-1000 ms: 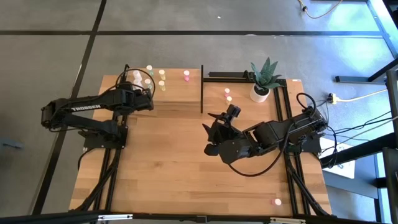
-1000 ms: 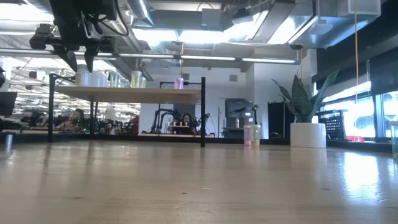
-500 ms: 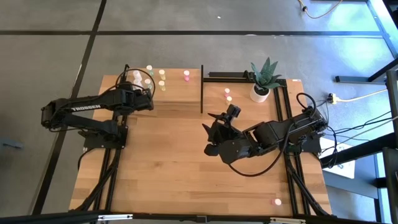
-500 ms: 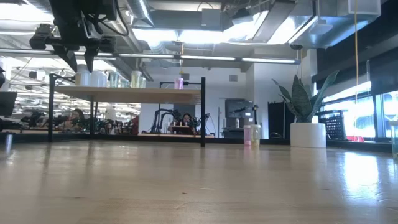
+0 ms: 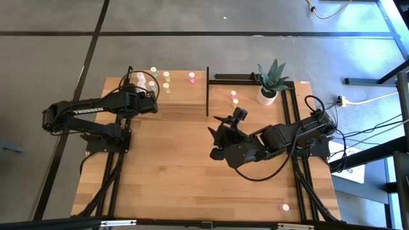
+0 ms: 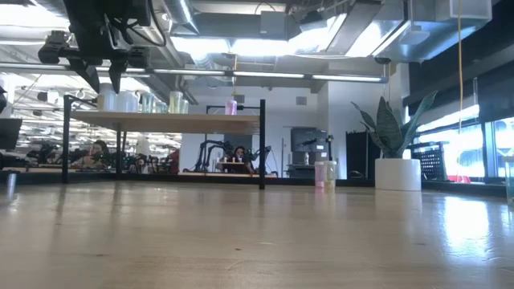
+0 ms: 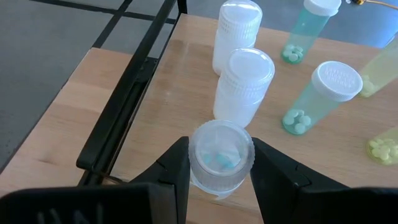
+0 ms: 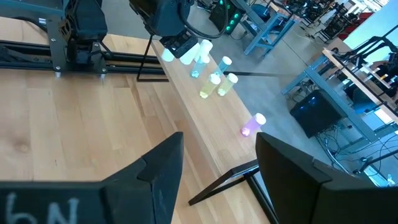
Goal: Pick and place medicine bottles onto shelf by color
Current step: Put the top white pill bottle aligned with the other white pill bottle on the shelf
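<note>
In the high view, at the upper left, I see my left gripper (image 5: 148,102) over the shelf (image 5: 185,97). Its fingers squeeze a clear white-top bottle (image 7: 221,154) with little pills inside. Other medicine bottles (image 5: 166,80) stand in a small bunch on the shelf just beside it. A pink bottle (image 5: 191,76) stands alone farther right. In the middle right, my right gripper (image 5: 218,135) hangs over the table (image 5: 166,172), its fingers partly open and holding nothing.
</note>
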You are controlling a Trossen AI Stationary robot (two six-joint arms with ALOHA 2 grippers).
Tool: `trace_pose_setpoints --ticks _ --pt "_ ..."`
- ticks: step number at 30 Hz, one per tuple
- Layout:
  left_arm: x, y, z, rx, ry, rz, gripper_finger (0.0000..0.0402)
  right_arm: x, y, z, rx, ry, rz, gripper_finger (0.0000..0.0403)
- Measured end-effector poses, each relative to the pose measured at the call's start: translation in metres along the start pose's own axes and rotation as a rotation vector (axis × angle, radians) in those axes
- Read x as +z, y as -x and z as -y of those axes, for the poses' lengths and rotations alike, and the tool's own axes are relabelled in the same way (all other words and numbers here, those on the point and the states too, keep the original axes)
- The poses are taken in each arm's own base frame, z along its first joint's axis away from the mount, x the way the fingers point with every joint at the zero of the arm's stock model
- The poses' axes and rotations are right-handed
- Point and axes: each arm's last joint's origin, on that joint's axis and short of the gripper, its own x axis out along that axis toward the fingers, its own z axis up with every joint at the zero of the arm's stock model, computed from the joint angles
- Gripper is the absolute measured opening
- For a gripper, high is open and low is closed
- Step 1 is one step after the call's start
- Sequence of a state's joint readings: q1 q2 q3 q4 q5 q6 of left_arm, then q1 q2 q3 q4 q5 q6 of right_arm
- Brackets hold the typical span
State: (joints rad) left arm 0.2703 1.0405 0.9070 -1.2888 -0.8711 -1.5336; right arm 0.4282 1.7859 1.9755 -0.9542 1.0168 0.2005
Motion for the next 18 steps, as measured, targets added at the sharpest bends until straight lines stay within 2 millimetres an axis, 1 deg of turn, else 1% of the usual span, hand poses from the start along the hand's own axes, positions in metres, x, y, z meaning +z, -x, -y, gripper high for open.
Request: trace_pose_setpoints --ticks 18 --pt "0.0002 -0.0001 0.0005 -0.004 0.007 0.017 0.0125 0.0000 0.0000 0.0000 0.000 0.000 0.000 0.0202"
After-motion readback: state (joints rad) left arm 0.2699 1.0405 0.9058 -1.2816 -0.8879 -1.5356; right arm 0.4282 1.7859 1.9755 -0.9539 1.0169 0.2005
